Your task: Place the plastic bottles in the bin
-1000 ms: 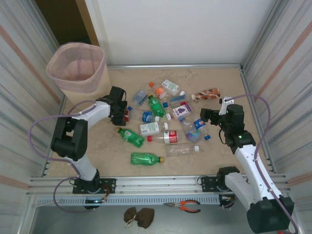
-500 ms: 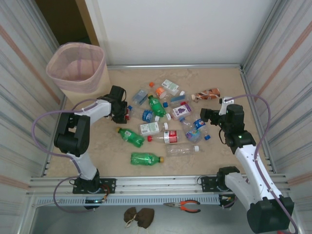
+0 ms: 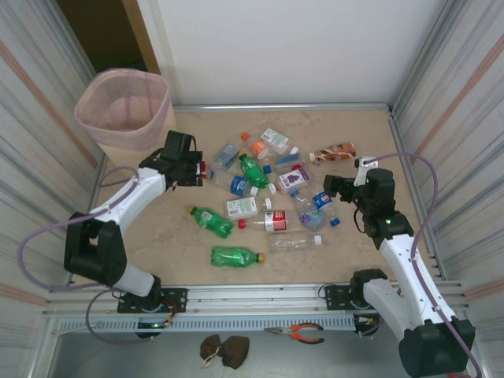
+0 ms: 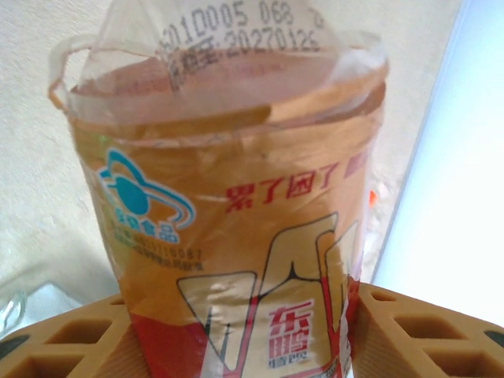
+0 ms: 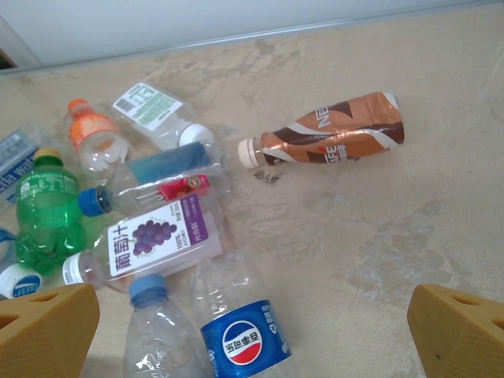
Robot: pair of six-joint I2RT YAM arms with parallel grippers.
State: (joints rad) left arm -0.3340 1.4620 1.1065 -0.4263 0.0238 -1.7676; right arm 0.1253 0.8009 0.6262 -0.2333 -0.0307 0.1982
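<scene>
Though its near end is cut off, a crumpled orange-labelled bottle [image 4: 228, 220] sits clamped in the left gripper [image 3: 191, 167].
The bin [image 3: 153, 126] stands near it, contents unclear; the right gripper [image 5: 252, 303] gapes over loose bottles [image 3: 242, 207].

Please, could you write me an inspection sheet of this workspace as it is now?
Surface: beige table, mottled.
Job's things: plastic bottles lying scattered mid-table; bin upright, far left corner.
Clutter: pliers and brown lump below the front rail.
Hands: left hand shut on an orange-label bottle; right hand open above the bottles.
Cables: purple cables loop off both arms.
Surroundings: ribbed side walls, white back wall.
</scene>
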